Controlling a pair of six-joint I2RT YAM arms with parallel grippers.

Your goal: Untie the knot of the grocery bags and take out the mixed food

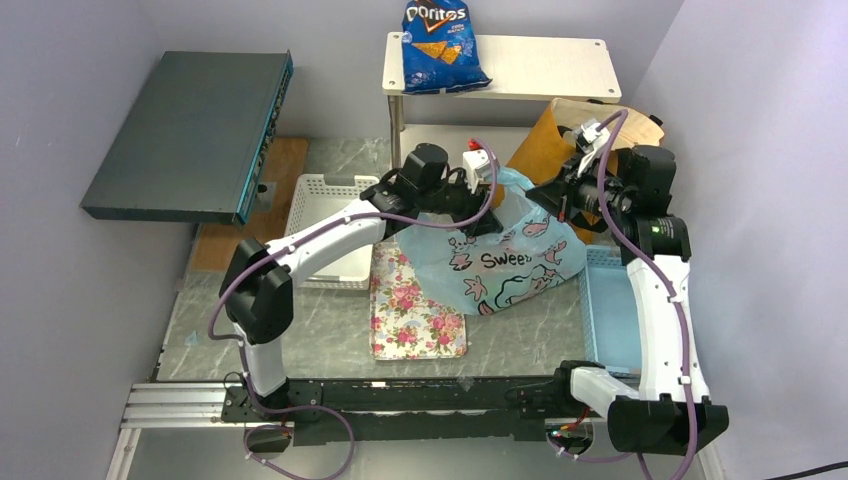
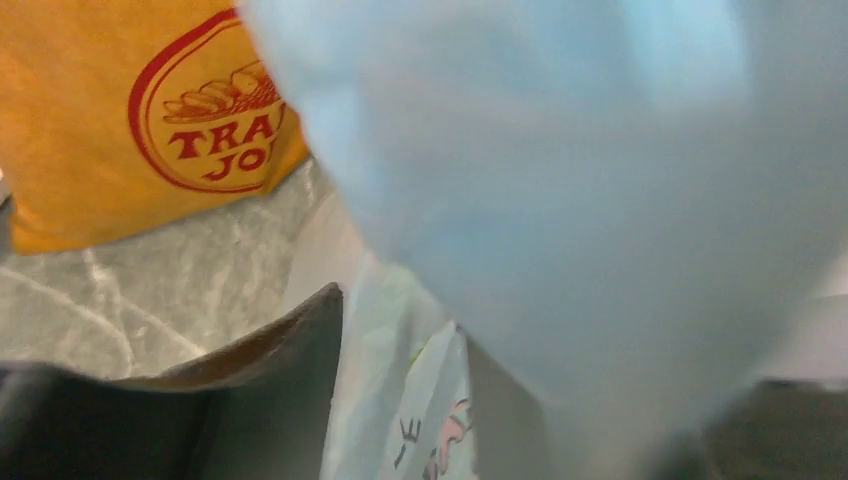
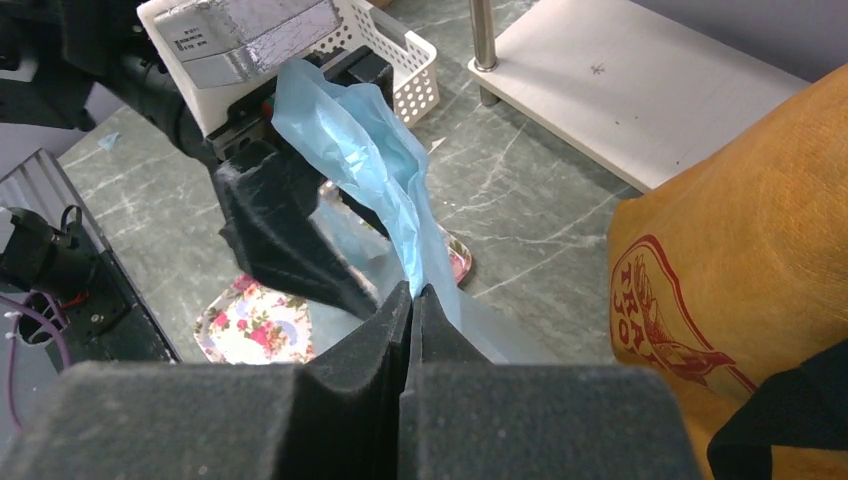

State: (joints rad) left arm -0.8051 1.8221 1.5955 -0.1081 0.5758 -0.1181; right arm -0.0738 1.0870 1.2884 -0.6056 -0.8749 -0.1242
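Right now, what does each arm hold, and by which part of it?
Only the right arm holds the light-blue plastic bag by its twisted handle: the right fingers are shut on the strip's near end, the left fingers are still closing on it farther along.

A light-blue plastic bag [image 1: 500, 258] printed with cartoons and "Sweet" sits mid-table [image 1: 300, 335], its near left corner overlapping a floral tray [image 1: 415, 320]. The left gripper [image 1: 482, 218] and right gripper [image 1: 548, 196] both reach its gathered top; the right fingers pinch it, the left are still closing. An orange-tan tote [image 1: 540, 150] stands behind. A Doritos bag [image 1: 438, 45] lies on the far white shelf [image 1: 545, 65].
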